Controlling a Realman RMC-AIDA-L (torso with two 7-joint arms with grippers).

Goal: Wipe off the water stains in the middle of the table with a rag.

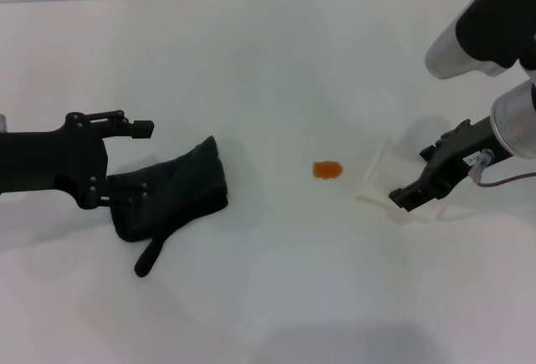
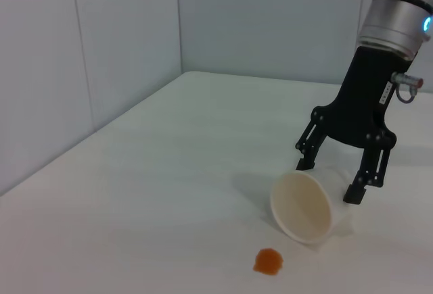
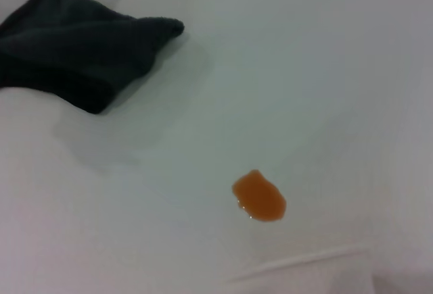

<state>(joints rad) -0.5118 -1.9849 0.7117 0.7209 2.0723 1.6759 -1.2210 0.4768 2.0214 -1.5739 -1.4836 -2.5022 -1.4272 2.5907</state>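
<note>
White table [image 1: 276, 71], head view. Orange stain [image 1: 327, 169] at centre (small, oblong), untouched. Dark rag [image 1: 172, 195] lying flat well to its left, narrow tail pointing toward near edge. Left gripper [image 1: 126, 156] over rag's left edge, fingers [image 1: 134, 128] spread, upper one clear of cloth, lower one above it. White cup [image 1: 385, 176] on its side just right of stain, mouth toward stain. Right gripper [image 1: 423, 171] spread astride cup; contact with cup wall not discernible.
</note>
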